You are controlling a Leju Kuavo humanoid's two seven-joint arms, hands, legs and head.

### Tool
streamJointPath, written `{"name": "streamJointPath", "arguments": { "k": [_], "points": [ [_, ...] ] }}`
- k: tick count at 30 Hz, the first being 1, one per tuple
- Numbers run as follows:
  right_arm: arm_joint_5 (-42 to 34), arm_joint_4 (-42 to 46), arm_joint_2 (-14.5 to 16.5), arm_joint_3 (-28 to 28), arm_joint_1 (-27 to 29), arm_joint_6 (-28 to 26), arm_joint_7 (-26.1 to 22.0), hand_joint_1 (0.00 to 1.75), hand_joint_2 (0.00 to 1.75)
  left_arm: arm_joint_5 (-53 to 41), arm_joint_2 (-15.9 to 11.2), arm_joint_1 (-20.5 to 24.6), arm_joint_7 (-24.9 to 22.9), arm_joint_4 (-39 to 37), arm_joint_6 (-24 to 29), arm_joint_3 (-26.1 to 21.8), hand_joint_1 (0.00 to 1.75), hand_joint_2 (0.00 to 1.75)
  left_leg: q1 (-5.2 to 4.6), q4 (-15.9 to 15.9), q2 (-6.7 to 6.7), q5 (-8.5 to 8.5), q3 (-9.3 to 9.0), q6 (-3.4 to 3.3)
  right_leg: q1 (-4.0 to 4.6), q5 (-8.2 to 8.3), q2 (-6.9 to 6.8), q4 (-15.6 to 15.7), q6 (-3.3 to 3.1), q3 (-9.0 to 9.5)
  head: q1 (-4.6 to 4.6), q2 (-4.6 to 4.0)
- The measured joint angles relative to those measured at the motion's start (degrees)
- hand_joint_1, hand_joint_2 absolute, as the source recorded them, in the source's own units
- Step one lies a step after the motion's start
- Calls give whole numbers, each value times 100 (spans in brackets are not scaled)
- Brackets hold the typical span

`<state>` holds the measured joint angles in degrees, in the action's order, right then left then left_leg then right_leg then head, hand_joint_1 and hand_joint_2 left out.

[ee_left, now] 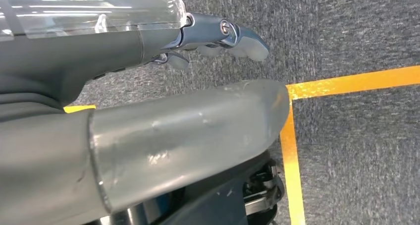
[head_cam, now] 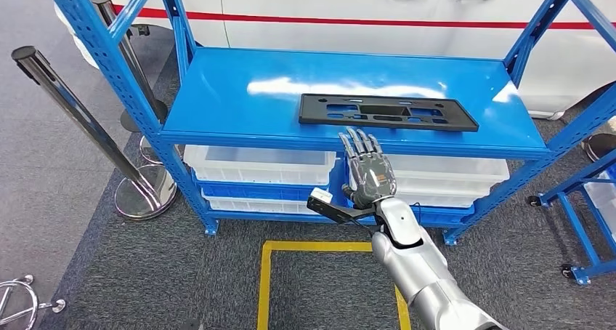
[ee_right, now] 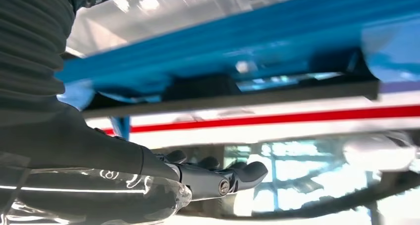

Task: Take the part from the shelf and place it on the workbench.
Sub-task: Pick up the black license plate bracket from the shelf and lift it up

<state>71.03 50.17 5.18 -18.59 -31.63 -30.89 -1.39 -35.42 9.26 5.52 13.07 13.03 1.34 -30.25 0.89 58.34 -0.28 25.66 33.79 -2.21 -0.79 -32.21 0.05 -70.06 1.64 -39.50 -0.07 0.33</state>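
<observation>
Part (head_cam: 387, 113) lies untouched on the shelf (head_cam: 240, 101), just beyond the fingers (head_cam: 359, 147) of the right hand (head_cam: 368, 171), spread wide and empty; grasp and placing remain.

You have one black part (head_cam: 388, 113) lying on one blue shelf unit (head_cam: 218, 97). Under its top board you can count four clear bins (head_cam: 254, 163). Two chrome posts (head_cam: 69, 112) stand on round bases beside the unit. One white car (head_cam: 349, 10) is behind it, and one yellow floor outline (head_cam: 266, 272) in front.
</observation>
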Motion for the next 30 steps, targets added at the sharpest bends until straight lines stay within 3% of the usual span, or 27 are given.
{"name": "streamJointPath", "arguments": {
  "k": [1, 2, 3, 5, 7, 12, 13, 16, 17, 18, 19, 20, 22, 23, 27, 28, 30],
  "points": [
    [32, 31, -22, -39, 8, -7, 65, 0, 175, -4, 2, -1, 0, 0, 15, 1, 0, 0, -5, 2, -1, 3, 0, -7, -2, -93, 0, -302, 6, -161, 1, 0],
    [80, 85, -58, -121, 2, -21, 160, 0, 175, -15, 5, -1, 1, 0, 36, 2, 0, 0, -8, 4, -2, 7, -2, -10, -4, -82, -1, -441, 7, -249, 0, 0],
    [142, 157, -108, -224, -18, -44, 280, 0, 175, -34, 9, 0, 4, 0, 62, 4, 0, 0, -11, 6, -4, 13, -8, -8, -5, 40, -1, -373, 3, -235, 1, 0],
    [289, 342, -220, -439, -94, -114, 592, 0, 175, -87, 22, 12, 17, 0, 124, 11, 0, 0, -12, 16, -10, 33, -26, 10, -4, 459, -1, 268, -28, 44, 1, 0],
    [443, 521, -322, -641, -191, -199, 932, 0, 175, -138, 35, 35, 33, 0, 183, 16, 0, 0, -37, 44, -13, 60, -22, 54, 17, 681, 0, 870, -70, 316, -1, 0],
    [808, 918, -534, -1159, -297, -357, 1683, 0, 175, -237, 43, 77, 76, 0, 265, 19, 0, 0, -40, 156, -6, 176, 20, 181, 11, 677, 9, 1080, -195, 405, -3, 0],
    [887, 999, -567, -1267, -321, -397, 1826, 0, 175, -255, 44, 84, 82, 0, 269, 19, 0, 0, -32, 347, -4, 300, 101, 209, -1, 683, 9, 1096, -226, 416, -3, 0],
    [1163, 1189, -648, -1550, -336, -536, 2263, 0, 175, -299, 46, 101, 110, 0, 247, 17, 0, 0, -14, 1397, -1, 772, 591, 267, 5, 669, 1, 1097, -279, 433, -3, 0],
    [1271, 1227, -669, -1619, -316, -581, 2411, 0, 175, -309, 46, 102, 126, 0, 222, 17, 0, 0, -12, 1605, -1, 801, 700, 276, 8, 663, -1, 1094, -284, 438, -4, 0],
    [1385, 1257, -688, -1673, -293, -630, 2553, 0, 175, -325, 46, 104, 148, 0, 187, 17, 0, 0, -12, 1593, 0, 715, 708, 275, 10, 657, -1, 1090, -286, 445, -4, 0],
    [1498, 1282, -704, -1709, -272, -683, 2679, 0, 175, -350, 46, 109, 173, 0, 146, 17, 0, 0, -12, 1354, 0, 532, 607, 265, 10, 648, 3, 1085, -283, 455, -4, 0],
    [1589, 1302, -715, -1728, -253, -740, 2771, 0, 175, -381, 46, 118, 199, 0, 101, 17, 0, 0, -13, 965, 0, 308, 432, 244, 10, 635, 6, 1079, -275, 468, -4, 0],
    [1682, 1324, -729, -1733, -226, -835, 2830, 0, 175, -459, 45, 151, 239, 0, 31, 18, 0, 0, -38, 283, -3, 56, 111, 189, 24, 615, 12, 1063, -242, 475, -3, 0],
    [1687, 1328, -735, -1726, -208, -863, 2804, 0, 175, -493, 44, 166, 248, 0, 10, 19, 0, 0, -52, 117, -5, 29, 37, 165, 30, 613, 12, 1059, -219, 468, -2, 0],
    [1690, 1330, -750, -1638, -112, -892, 2668, 0, 175, -544, 48, 183, 253, 0, -14, 23, 0, 0, -36, -7, -6, 9, -7, 67, 29, 570, 5, 1019, -110, 449, -1, 0],
    [1690, 1330, -756, -1610, -105, -895, 2658, 0, 175, -551, 50, 187, 254, 0, -15, 24, 0, 0, -21, -40, -2, -10, -21, 35, 28, 466, 5, 868, -87, 383, -1, 0],
    [1691, 1324, -770, -1546, -73, -899, 2623, 0, 175, -572, 53, 198, 252, 0, -16, 24, 0, 0, -15, -63, 4, -20, -32, 2, 14, 139, 5, 263, -53, 97, 1, 0]
  ]
}}
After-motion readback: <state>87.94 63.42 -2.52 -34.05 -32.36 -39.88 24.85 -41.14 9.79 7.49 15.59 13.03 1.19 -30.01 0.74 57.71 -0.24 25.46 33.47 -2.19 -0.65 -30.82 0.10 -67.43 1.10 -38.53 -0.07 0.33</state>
